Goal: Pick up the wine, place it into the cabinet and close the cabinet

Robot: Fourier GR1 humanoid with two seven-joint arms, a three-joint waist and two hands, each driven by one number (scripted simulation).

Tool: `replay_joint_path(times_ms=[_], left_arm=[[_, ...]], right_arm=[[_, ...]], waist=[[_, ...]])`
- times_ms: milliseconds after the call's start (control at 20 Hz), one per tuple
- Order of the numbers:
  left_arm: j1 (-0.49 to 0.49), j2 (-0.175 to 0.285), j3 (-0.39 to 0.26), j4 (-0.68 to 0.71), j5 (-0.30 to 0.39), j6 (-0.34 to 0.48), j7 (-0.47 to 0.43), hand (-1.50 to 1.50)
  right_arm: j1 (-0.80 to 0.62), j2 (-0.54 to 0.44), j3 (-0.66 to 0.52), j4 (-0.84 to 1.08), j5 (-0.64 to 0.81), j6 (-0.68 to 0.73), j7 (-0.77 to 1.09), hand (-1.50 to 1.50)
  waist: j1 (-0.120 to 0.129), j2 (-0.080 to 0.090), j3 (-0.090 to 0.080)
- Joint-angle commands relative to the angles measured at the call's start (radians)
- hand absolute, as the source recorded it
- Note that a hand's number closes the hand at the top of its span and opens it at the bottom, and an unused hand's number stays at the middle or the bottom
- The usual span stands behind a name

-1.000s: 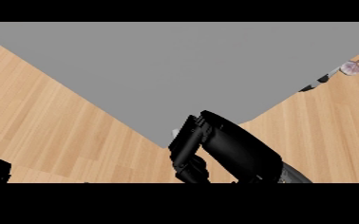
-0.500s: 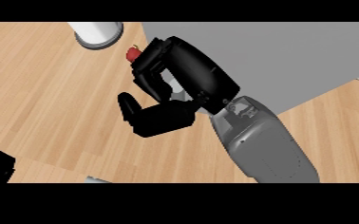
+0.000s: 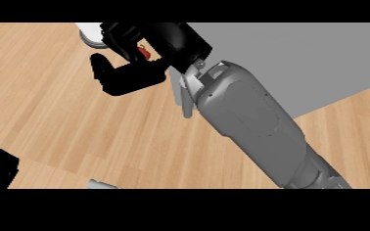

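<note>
Right robot hand [image 3: 165,39] advanced, curled

pale wood and plain grey
the wooden counter top [image 3: 86,127] fills the left and lower view, its plank grain running on a slant; a flat grey area [image 3: 303,58] takes the upper right and meets the wood along a straight slanted edge.

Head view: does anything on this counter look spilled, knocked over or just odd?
Nothing spilled or broken shows. The one oddity is a small red bit peeking out from behind the right hand, mostly hidden, so I cannot tell what it is.
</note>
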Motion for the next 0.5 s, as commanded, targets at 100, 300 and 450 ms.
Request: replay_joint_path(times_ms=[100,300,450], left_arm=[[-0.014,-0.010,0.008,0.013,-0.010,0.011,-0.007,1.50],[-0.004,-0.014,0.008,0.019,0.000,0.011,-0.003,1.50],[0.000,-0.016,0.012,0.031,0.001,0.008,-0.006,1.50]], right_arm=[[-0.086,-0.013,-0.153,0.213,-0.064,-0.070,-0.056,1.50],[-0.086,-0.069,-0.146,0.292,-0.111,-0.087,-0.060,1.50],[-0.078,-0.084,-0.123,0.328,-0.132,-0.105,-0.065,1.50]], waist=[[-0.025,0.022,0.016],[-0.046,0.022,0.017],[-0.052,0.028,0.015]])
